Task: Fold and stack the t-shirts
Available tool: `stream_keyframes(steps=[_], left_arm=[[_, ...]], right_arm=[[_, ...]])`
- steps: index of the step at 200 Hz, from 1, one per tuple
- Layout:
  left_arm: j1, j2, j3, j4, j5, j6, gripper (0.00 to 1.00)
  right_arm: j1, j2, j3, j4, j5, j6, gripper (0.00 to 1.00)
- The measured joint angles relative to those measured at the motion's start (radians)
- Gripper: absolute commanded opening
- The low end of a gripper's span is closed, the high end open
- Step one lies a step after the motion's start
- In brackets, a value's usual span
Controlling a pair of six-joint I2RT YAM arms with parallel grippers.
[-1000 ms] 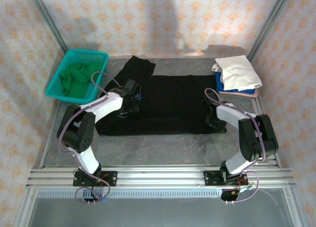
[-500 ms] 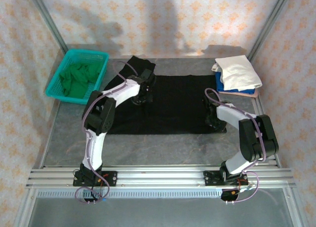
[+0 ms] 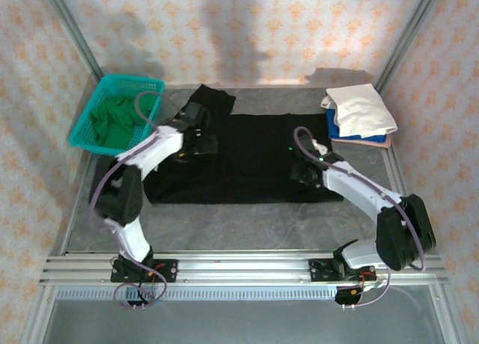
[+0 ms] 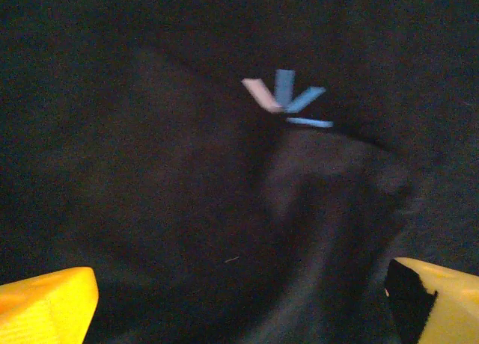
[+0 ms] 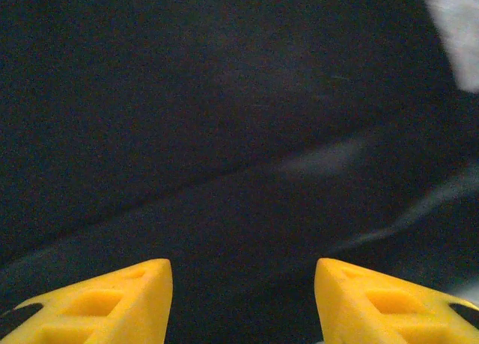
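Leftmost on the table (image 3: 247, 224), a teal mesh basket (image 3: 153, 86) is seen at the far corner, with a green t-shirt (image 3: 112, 123) bunched inside it. Just right of the basket, the large black t-shirt (image 3: 247, 161) is laid out flat across the middle of the table, one sleeve reaching toward the back wall.

The left gripper (image 3: 200, 142) is held over the shirt's left part, near that sleeve. In the left wrist view the left gripper (image 4: 239, 306) is seen with its yellow fingers (image 4: 45, 303) spread wide to the two lower corners, and nothing is pinched between them. Black cloth lies rumpled below, and the pale-blue starburst logo (image 4: 286, 101) is visible beyond the fingers, partly tucked at a fold.

Further right, the right gripper (image 3: 299, 170) is held low over the shirt's right part. In the right wrist view the right gripper (image 5: 243, 299) is seen with its fingers (image 5: 105, 299) apart, dark creased cloth showing in the gap, and no cloth caught between them.

At the far right corner, well apart from both grippers, a folded white t-shirt (image 3: 363, 108) is stacked on a blue t-shirt (image 3: 331, 123), with a pink t-shirt (image 3: 370, 143) at the bottom.
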Motion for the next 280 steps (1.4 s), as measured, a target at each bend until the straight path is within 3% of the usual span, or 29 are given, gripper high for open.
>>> stream_keyframes(steps=[43, 88, 108, 129, 178, 280], left_arm=[[0.137, -0.229, -0.369, 0.069, -0.026, -0.067, 0.88], [0.217, -0.259, -0.570, 0.106, 0.017, -0.110, 0.82], [0.289, -0.287, -0.606, 0.152, 0.042, -0.114, 0.82], [0.341, -0.322, -0.642, 0.185, 0.047, -0.117, 0.82], [0.349, -0.335, -0.658, 0.208, 0.056, -0.117, 0.87], [0.353, -0.336, -0.658, 0.229, 0.083, -0.117, 0.95]], right_arm=[[0.230, 0.333, 0.357, 0.065, -0.050, -0.068, 0.54], [0.294, 0.629, 0.653, 0.027, -0.035, -0.124, 0.52], [0.285, 0.632, 0.597, -0.002, -0.007, -0.120, 0.53], [0.251, 0.560, 0.428, -0.011, 0.013, -0.103, 0.53], [0.085, 0.354, 0.116, -0.041, 0.040, -0.053, 0.51], [-0.195, 0.335, 0.099, -0.047, 0.076, -0.052, 0.51]])
